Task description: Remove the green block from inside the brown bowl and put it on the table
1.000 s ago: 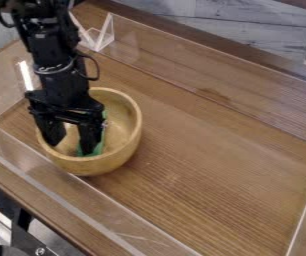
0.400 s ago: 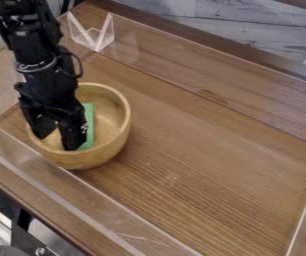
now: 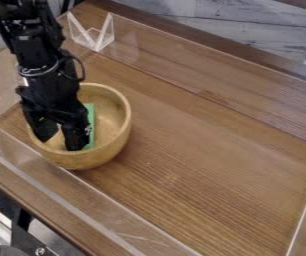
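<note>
— Shifted left since a second ago: gripper still over the left half of the brown bowl, and rolled a little about its own axis. Bowl nudged or redrawn leftward too, by the look of it.

— And in the last fraction of a second?

— Hardly anything. Same spot, same height, pointing straight down into the bowl.

— Meaning for the task?

— Lining up, most likely. Turned so the jaws can straddle the green block across its narrow side rather than along its length. No lift yet — block not out, nothing set on the table.

— State of the hand?

— Spread wide, about as far as it goes. Nothing clamped between the fingers. Tips down inside the bowl, level with the block or just above; hard to say whether touching it, since the dark fingers cover most of it.

— Where exactly is the block?

— Inside the bowl, lying toward the back and right of the fingers, only a green strip showing beside the right one.

— Next?

— Probably a small drop and a squeeze, then straight up clear of the rim.
</note>
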`<state>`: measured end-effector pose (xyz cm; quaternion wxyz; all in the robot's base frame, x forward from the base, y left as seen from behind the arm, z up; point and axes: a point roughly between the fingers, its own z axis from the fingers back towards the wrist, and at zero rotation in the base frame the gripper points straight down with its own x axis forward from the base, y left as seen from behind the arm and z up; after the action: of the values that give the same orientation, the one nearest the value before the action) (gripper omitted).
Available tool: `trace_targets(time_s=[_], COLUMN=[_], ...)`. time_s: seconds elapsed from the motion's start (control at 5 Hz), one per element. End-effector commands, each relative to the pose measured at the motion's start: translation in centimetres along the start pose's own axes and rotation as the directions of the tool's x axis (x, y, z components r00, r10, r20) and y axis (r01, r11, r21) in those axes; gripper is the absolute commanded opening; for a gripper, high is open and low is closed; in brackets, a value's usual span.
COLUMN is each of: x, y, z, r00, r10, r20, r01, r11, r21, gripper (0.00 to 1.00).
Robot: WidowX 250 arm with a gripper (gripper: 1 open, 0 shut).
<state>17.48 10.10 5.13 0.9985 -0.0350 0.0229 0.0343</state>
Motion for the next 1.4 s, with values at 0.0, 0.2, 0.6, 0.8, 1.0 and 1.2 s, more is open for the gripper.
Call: trace_targets(time_s=[0.0, 0.2, 0.6, 0.8, 1.0, 1.2], x=[0.3, 0.4, 0.4, 0.6, 0.8, 0.5], y=[0.4, 0.7, 0.5, 1.2, 1.9, 0.9], z=[0.2, 0.1, -1.1, -0.6, 0.0, 0.6], r00=[1.0, 0.999, 0.999, 0.996, 0.99, 0.994], r10=[0.025, 0.047, 0.034, 0.088, 0.14, 0.107], r20=[0.018, 0.019, 0.014, 0.012, 0.011, 0.005], r01=[-0.025, -0.047, -0.034, -0.088, -0.14, -0.107], r11=[1.0, 0.999, 0.999, 0.996, 0.99, 0.994], r21=[0.007, 0.005, 0.003, -0.001, -0.004, -0.001], gripper=[1.0, 1.0, 0.0, 1.0, 0.0, 0.0])
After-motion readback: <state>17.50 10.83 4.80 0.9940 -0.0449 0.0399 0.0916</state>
